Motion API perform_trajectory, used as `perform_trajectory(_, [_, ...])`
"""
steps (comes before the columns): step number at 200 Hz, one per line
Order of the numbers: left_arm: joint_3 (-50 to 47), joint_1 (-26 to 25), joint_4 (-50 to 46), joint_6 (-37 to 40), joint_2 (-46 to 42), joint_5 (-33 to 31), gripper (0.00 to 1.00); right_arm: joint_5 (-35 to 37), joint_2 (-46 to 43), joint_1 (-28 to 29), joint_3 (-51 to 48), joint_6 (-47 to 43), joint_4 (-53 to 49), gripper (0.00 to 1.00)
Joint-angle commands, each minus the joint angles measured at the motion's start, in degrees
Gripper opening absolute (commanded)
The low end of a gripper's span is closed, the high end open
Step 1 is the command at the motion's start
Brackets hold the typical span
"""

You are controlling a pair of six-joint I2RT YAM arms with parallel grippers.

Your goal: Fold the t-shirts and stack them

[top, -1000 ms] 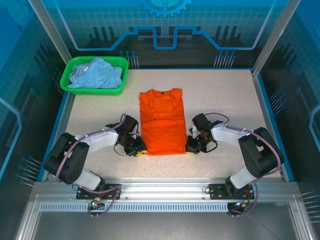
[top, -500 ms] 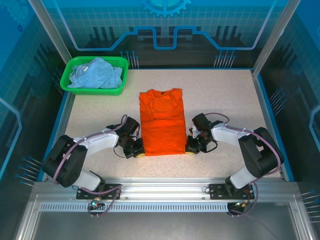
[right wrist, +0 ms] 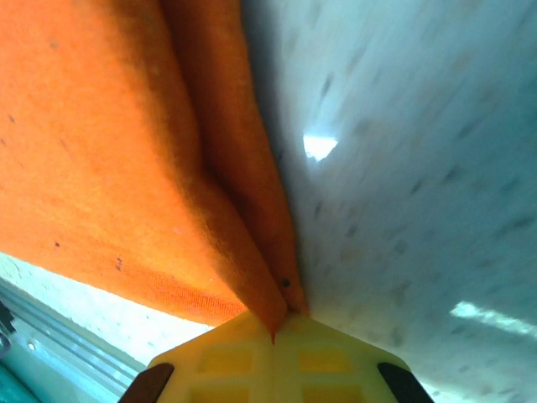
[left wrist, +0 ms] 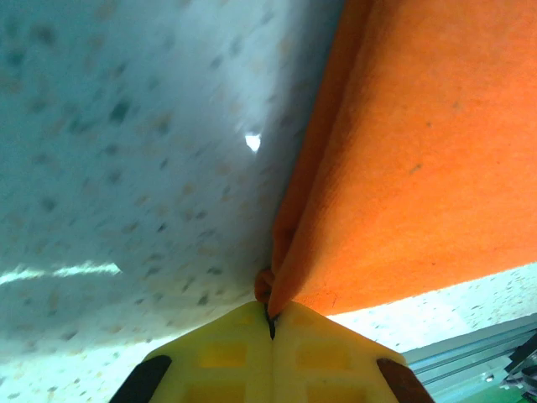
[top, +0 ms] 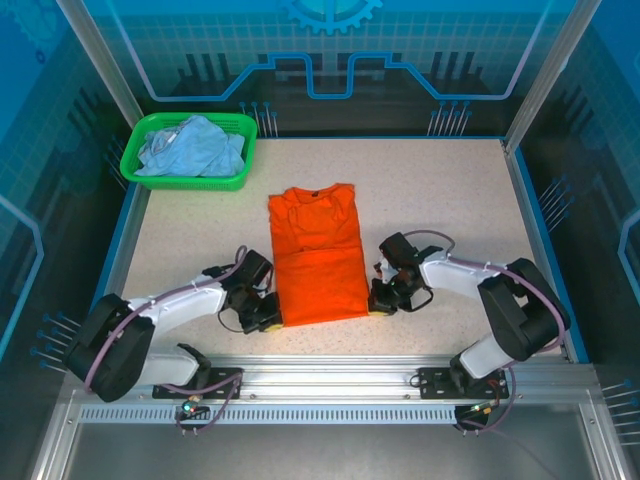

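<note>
Speckled table: left fingers, right fingers each pinch orange t-shirt bottom corner; neck label unreadable.

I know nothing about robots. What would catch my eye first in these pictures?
The bright orange t-shirt lies partly folded in the middle of the speckled table, collar toward the far side. At its two near corners, the left pincer and the right pincer are each shut on the cloth. A pale blue t-shirt sits crumpled in a green basket at the far left corner.
</note>
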Motion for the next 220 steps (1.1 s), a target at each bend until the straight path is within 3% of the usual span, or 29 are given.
perform_trajectory(1, [-3.26,-1.08,-5.55,-2.49,-3.02,2.74,0.0,1.41,-2.72,4.31,-3.62,2.29,-4.73,0.0])
perform_trajectory(57, [-4.26,-5.13,-14.83,-5.47,-17.39,5.48,0.0,2.51,-16.38,9.52,-3.91,4.77,-13.92,0.0])
perform_trajectory(89, [2.27,-5.04,-20.42,-4.73,-21.8,2.6,0.0,4.96,-19.41,8.82,1.04,4.4,-17.82,0.0])
perform_trajectory(120, [12.41,-3.92,-21.63,-1.53,-16.46,-0.61,0.0,5.33,-16.79,4.75,11.99,3.02,-20.11,0.0])
perform_trajectory(150, [20.0,0.77,-18.69,-0.92,-10.55,-1.41,0.0,5.01,-11.7,-1.08,23.06,1.45,-22.44,0.0])
perform_trajectory(220, [40.27,11.11,-16.45,4.35,8.58,-1.35,0.0,1.45,8.43,-9.94,47.9,-1.45,-27.27,0.0])
